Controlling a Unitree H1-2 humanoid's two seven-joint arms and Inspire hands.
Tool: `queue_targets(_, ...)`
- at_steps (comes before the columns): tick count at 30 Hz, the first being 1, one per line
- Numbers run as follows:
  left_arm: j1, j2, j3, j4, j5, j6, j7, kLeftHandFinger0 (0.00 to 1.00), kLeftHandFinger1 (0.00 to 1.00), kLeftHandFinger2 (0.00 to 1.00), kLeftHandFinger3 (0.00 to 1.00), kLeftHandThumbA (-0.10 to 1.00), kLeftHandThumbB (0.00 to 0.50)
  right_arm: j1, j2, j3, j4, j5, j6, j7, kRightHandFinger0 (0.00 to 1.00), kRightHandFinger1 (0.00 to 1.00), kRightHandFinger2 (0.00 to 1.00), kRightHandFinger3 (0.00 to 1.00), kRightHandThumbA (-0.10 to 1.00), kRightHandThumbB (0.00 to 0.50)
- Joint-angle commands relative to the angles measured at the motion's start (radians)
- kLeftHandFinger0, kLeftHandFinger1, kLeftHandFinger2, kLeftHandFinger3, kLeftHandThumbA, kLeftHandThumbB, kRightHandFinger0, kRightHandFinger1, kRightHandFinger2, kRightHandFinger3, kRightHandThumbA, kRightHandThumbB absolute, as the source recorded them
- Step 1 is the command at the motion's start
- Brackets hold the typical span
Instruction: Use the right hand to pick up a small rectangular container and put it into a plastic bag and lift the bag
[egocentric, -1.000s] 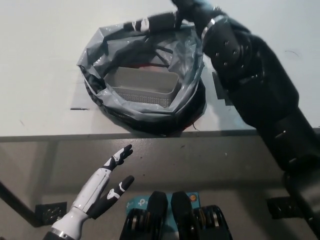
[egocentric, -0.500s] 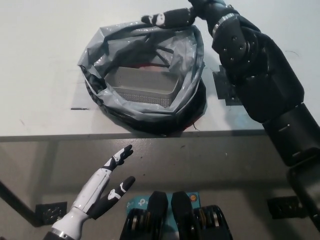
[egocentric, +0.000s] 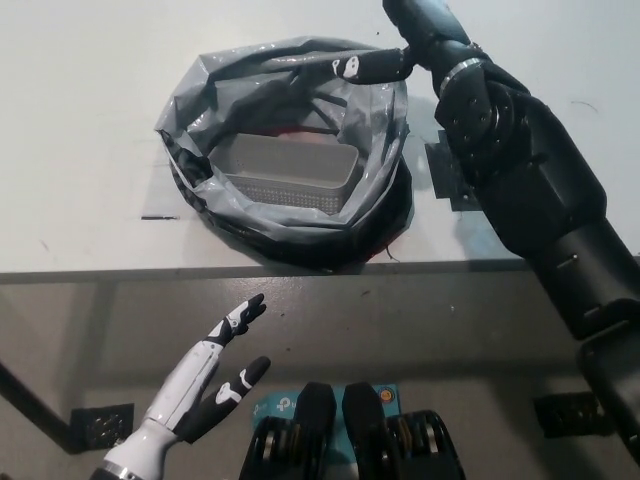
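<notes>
Nearest, below the table edge, the white left hand (egocentric: 205, 385) hangs idle at the lower left, palm facing sideways, fingers spread and holding nothing; its wrist is cut off by the bottom of the frame. Under it, low on the floor, sits a small dark plate (egocentric: 100, 427) I can't make out any better.

Past that comes the front edge of the white table (egocentric: 80, 120). One grey plastic bag (egocentric: 290, 205) lies slumped on it near that edge, mouth open upward, its rim rolled into a thick ring. Down inside rests one container (egocentric: 285, 170), a pale rectangular tub with a perforated front wall; the bag's folds cover its left end and part of its far side, so its full shape is hidden. A thin streak of red shows at the bag's far inner fold and again under its near right edge, too little to tell what it is.

To the right of the bag, a dark patch on the table (egocentric: 445, 175) is half covered by the black arm.

Farthest off, the right hand (egocentric: 400, 50) reaches over the bag's far right rim, one finger (egocentric: 360, 68) held above the plastic there. The palm is turned away and partly out of the top of the frame, but the hand is open, not clamped on the rim.
</notes>
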Motion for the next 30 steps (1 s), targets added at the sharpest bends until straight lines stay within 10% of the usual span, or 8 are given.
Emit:
queue_targets(1,0.01,-0.001,0.001,-0.016,-0.002,-0.024,0.009,1.0,1.0,1.0,1.0,0.95,0.266,-0.033,-0.023,-0.005,0.004,-0.013,-0.036,-0.056,1.0,1.0,1.0,1.0,0.89,0.456)
queue_targets(30,0.018,-0.004,0.003,-0.018,0.006,-0.032,0.013,1.0,1.0,1.0,1.0,0.95,0.265,-0.051,0.011,-0.025,0.211,0.042,-0.016,-0.065,1.0,1.0,1.0,1.0,0.89,0.486)
